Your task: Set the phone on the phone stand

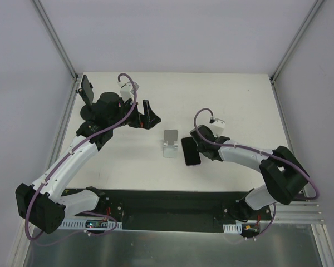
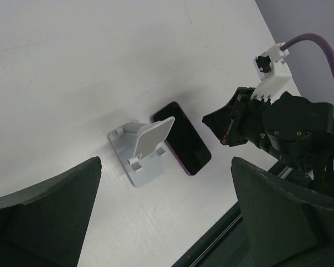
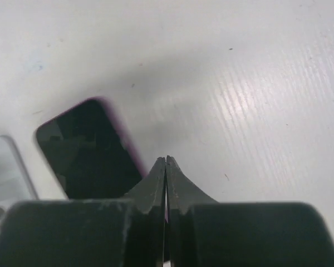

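The phone (image 1: 191, 153), black with a purple edge, lies flat, screen up, on the white table just right of the stand. The white phone stand (image 1: 170, 144) has its back plate tilted up and holds nothing. My right gripper (image 1: 187, 143) is shut, low over the phone's far end. In the right wrist view its tips (image 3: 166, 160) are pressed together with nothing between them, at the right edge of the phone (image 3: 89, 149); the stand (image 3: 4, 173) shows at the left edge. My left gripper (image 1: 147, 118) is open and empty at the back left, away from both. The left wrist view shows the phone (image 2: 185, 139) and stand (image 2: 143, 146) between its wide-apart fingers (image 2: 44, 219).
A black round-based object (image 1: 87, 95) stands at the table's back left corner, by the left arm. The enclosure's metal posts (image 1: 61, 55) rise at both back corners. A black rail (image 1: 167, 206) runs along the near table edge.
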You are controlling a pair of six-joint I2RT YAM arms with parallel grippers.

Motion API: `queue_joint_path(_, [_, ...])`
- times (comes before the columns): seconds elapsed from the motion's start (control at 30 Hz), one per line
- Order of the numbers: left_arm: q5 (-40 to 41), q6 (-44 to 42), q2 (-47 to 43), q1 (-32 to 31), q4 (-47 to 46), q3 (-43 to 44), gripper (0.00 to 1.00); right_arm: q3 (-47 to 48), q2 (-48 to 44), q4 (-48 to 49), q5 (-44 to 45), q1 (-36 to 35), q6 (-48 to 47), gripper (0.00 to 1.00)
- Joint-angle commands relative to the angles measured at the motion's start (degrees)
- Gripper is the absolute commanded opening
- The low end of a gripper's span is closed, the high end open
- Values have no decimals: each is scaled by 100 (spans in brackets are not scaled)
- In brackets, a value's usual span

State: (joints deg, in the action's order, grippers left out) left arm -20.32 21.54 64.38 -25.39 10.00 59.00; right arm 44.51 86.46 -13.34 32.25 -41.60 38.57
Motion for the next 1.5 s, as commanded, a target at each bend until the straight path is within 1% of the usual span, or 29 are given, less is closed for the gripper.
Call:
queue_joint_path(0.0, [89, -97, -83, 60, -42, 129, 99, -57, -313, 420, 449, -111, -227, 1])
queue_joint_path(0.07, [159, -132, -66, 60, -33, 112, 99, 127, -305, 289, 344, -111, -314, 1])
queue_joint_path(0.13, [73, -115, -48, 60, -42, 129, 99, 303, -252, -96, 194, -111, -324, 7])
queue_joint_path(0.17, [37, -98, -57, 69, -42, 138, 99, 391, -252, -194, 142, -120, -341, 21])
queue_joint_path(0.23, [45, -97, -66, 69, -33, 138, 99, 602, -278, -396, -86, -120, -629, 36])
queue_joint_path(0.27, [97, -106, -66, 69, -42, 129, 99, 637, -296, -414, -148, -172, -788, 59])
queue_joint_path(0.3, [124, -115, -66, 60, -42, 120, 99, 655, -331, -354, -445, -181, -1007, 72])
queue_joint_path(0.33, [107, -106, -66, 60, -33, 129, 99, 707, -314, -266, -648, -181, -1218, 81])
queue_joint_path(0.37, [2, -80, -66, 60, -24, 146, 99, 786, -279, -309, -850, -181, -1490, 94])
queue_joint_path(0.4, [-42, -62, -75, 60, -33, 155, 99, 874, -174, -353, -1183, -199, -1614, 98])
queue_joint_path(0.43, [-77, -54, -83, 60, -33, 155, 99, 1040, -121, -484, -1343, -216, -1711, 97])
queue_joint_path(0.5, [45, -71, -83, 60, -33, 138, 99, 1121, -41, -538, -1693, -295, -1992, 97])
queue_joint_path(0.57, [89, -106, -57, 60, -24, 138, 99, 1104, -41, -582, -1748, -400, -2151, 97])
queue_joint_path(0.67, [28, -89, -101, 60, -24, 164, 99, 1138, 46, -634, -2125, -418, -2379, 97])
queue_joint_path(0.77, [159, -71, -84, 60, -33, 164, 99, 1226, 388, -836, -2425, -480, -2512, 96])
queue_joint_path(0.8, [142, -1, -57, 60, -24, 190, 99, 1244, 433, -854, -2408, -524, -2529, 97])
queue_joint_path(0.93, [-437, 648, 39, 60, -16, 445, 99, 1481, 679, -1038, -2293, -629, -2591, 97])
queue_joint_path(1.03, [-403, 773, 5, 69, -7, 656, 99, 1683, 907, -1126, -2206, -665, -2609, 97])
queue_joint_path(1.17, [9, 448, -13, 60, -16, 700, 99, 2034, 1294, -1460, -2083, -744, -2565, 96])
queue_joint_path(1.23, [203, 168, 100, 78, 37, 709, 99, 2114, 1365, -1609, -1890, -761, -2486, 97])
queue_joint_path(1.3, [343, 79, 171, 78, 125, 744, 99, 2132, 1435, -1610, -1871, -770, -2424, 97])
queue_joint_path(1.4, [449, -44, 189, 104, 99, 569, 99, 2272, 1558, -1812, -1775, -761, -2345, 97])
queue_joint_path(1.47, [319, 7, 137, 244, 107, 437, 99, 2264, 1576, -1900, -1714, -753, -2292, 96])
